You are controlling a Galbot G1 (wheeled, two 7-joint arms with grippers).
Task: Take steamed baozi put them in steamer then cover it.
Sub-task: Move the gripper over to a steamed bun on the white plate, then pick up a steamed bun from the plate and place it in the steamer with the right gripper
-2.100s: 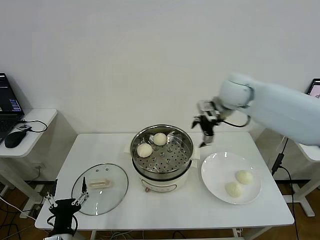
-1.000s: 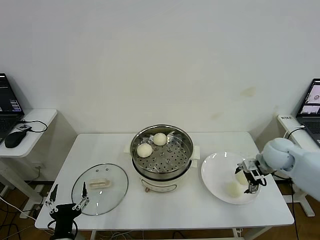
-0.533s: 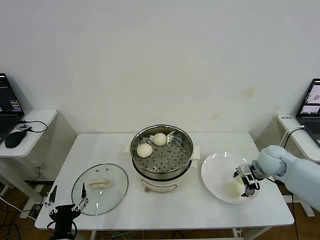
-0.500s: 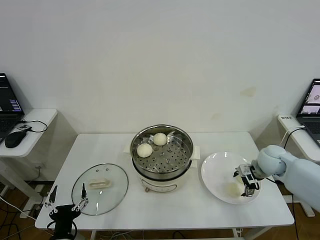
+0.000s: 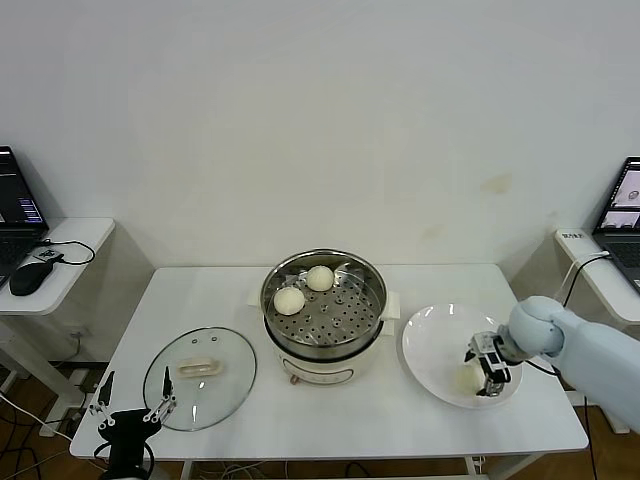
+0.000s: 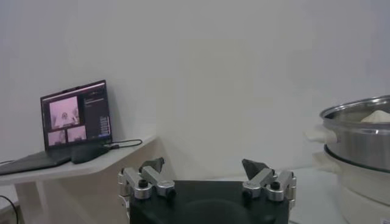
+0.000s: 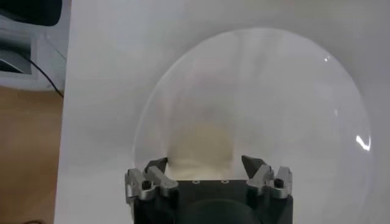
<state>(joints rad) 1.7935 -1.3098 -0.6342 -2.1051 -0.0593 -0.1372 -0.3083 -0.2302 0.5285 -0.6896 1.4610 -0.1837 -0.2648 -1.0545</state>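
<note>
Two steamed baozi lie on the perforated tray of the steamer at the table's middle. The cover, a glass lid with a cream handle, lies flat on the table to the steamer's left. My right gripper is down on the white plate, open, with a baozi between its fingers and a small gap on each side. In the head view a baozi shows at the fingertips. My left gripper hangs open and empty above the table's front left corner.
A side table with a laptop and a mouse stands at the far left. Another laptop stands at the far right. The left wrist view shows the steamer's steel wall and a laptop farther off.
My right arm has swung from beside the steamer down to the plate and settled lower around a baozi. The left arm has barely moved.
</note>
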